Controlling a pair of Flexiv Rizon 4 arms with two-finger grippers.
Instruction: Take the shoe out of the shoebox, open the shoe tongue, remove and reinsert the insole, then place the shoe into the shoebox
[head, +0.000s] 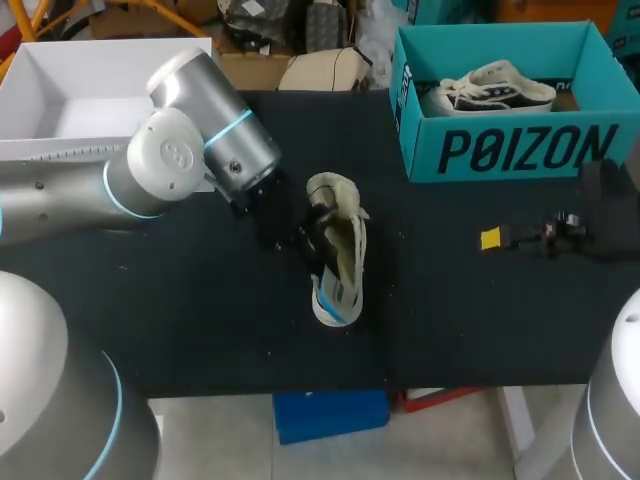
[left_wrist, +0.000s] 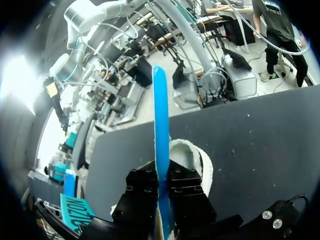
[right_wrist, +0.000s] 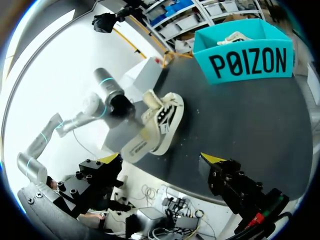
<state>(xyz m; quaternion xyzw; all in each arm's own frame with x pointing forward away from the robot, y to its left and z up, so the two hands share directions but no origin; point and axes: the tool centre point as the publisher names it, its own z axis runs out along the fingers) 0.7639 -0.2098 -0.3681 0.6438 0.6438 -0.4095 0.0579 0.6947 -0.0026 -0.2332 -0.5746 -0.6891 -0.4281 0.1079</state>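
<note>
The black desk (head: 200, 300) carries a teal cardboard shoebox (head: 500, 150), well beyond the right hand (right_wrist: 161, 159), with a second pale shoe (head: 495, 90) inside. A cream lace-up shoe (head: 345, 240) stands upright on the desk, right against the left hand (left_wrist: 162, 200). That hand is closed on a thin blue insole (left_wrist: 161, 125), seen edge-on. The right hand is wide open and holds nothing.
</note>
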